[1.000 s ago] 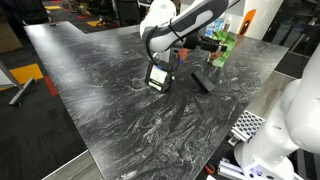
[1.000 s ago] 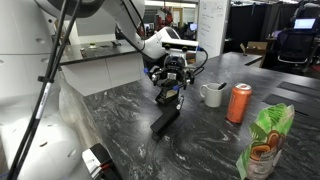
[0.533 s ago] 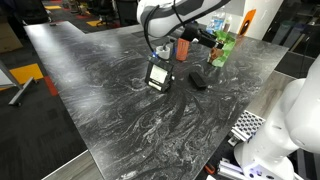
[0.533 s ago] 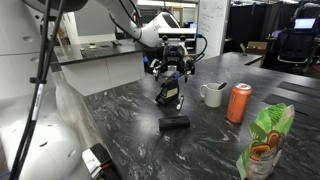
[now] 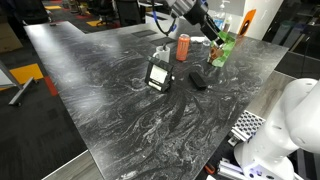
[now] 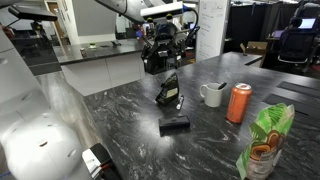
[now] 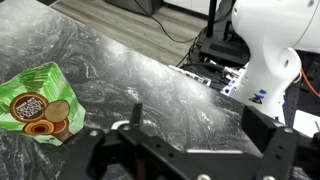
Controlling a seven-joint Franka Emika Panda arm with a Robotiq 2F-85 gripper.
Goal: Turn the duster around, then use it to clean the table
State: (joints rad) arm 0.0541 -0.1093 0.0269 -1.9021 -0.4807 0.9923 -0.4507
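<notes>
The duster (image 6: 174, 124), a black block, lies flat on the marble-pattern table (image 6: 130, 140) and also shows in an exterior view (image 5: 198, 79). My gripper (image 6: 160, 60) hangs high above the table, well clear of the duster; it shows at the top of an exterior view (image 5: 197, 18). In the wrist view the gripper's fingers (image 7: 200, 122) are spread wide with nothing between them. The wrist view shows the table (image 7: 150, 70) and the green snack bag below; the duster is out of that view.
A small black upright object with a pale face (image 6: 170, 92) (image 5: 160, 73) stands just behind the duster. A white mug (image 6: 212, 94), an orange can (image 6: 239, 103) and a green snack bag (image 6: 265, 140) (image 7: 40, 105) stand nearby. The white robot base (image 7: 265, 50) is beyond the table edge.
My gripper has risen a little higher over the table. The duster went from lying at a slant to lying flat and square.
</notes>
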